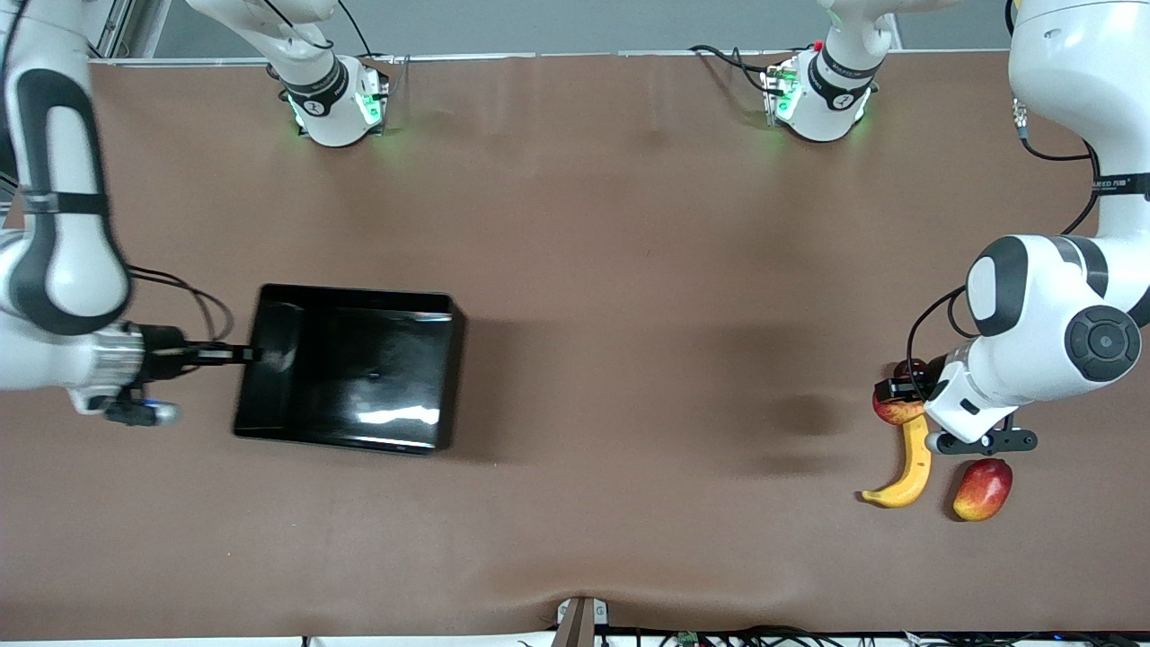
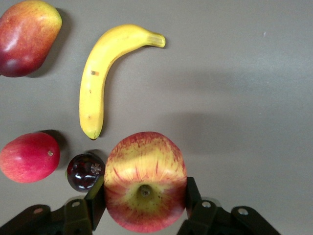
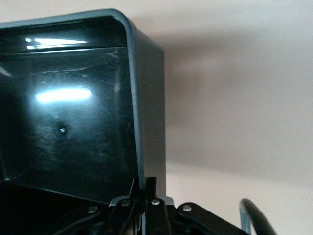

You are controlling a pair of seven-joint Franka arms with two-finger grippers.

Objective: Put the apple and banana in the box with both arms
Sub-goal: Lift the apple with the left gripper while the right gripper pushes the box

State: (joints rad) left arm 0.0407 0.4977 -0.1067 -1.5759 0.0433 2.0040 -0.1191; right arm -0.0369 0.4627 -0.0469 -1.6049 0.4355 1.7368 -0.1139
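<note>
I see the apple (image 2: 145,181) clamped between the left gripper (image 2: 145,198) fingers (image 2: 96,199), stem dimple facing the wrist cam, at the table (image 1: 611,296) edge on the left arm's end. In the front view it's mostly hidden under the left wrist; only a red-yellow sliver (image 1: 897,412) shows.

Banana (image 1: 903,467) lies flat just nearer the front camera than the apple, well below it. It has a small sticker, unreadable. Mango (image 1: 982,489) sits beside the banana, closer to the table end.

Box (image 1: 350,377) is well apart, toward the right arm's end, with nothing in it. Right gripper (image 1: 243,354) is closed, pinching the box wall on that end; the right wrist view confirms both fingers (image 3: 151,188) squeezed on the rim (image 3: 139,147).

Only the left wrist view shows the red-pink round fruit (image 2: 29,157) and a small dark purple fruit (image 2: 84,171) below the apple. From the front I get just a dark sliver (image 1: 909,368).

Writing: a black band on the left arm (image 1: 1119,184) carries white lettering, too small for me to read.
</note>
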